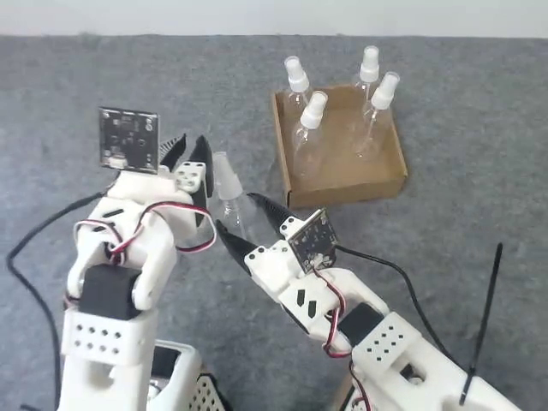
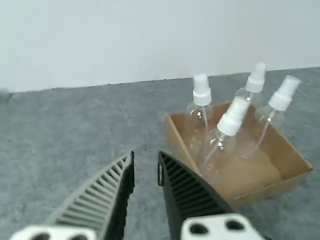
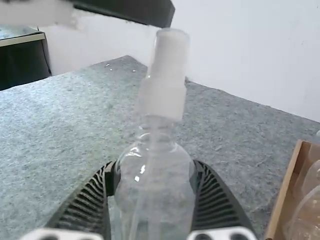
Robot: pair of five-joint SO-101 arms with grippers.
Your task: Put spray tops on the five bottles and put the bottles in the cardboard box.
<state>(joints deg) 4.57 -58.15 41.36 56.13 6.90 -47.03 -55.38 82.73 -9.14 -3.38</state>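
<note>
Right gripper [image 1: 235, 214]: clamped on the belly of an upright clear bottle [image 3: 150, 185], spray top [image 3: 162, 75] fitted. Left gripper [image 2: 146, 159]: fingers narrowly apart, empty, just beside that top. Beyond: cardboard box [image 1: 342, 190], four topped bottles [image 1: 306, 137] standing inside.

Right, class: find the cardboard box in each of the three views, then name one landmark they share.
High view: box upper middle, on the grey mat.
Left wrist view: box beyond the claw, four bottles inside.
Right wrist view: box wall at the frame edge, past the held bottle.
Shared landmark: the grey mat.
</note>
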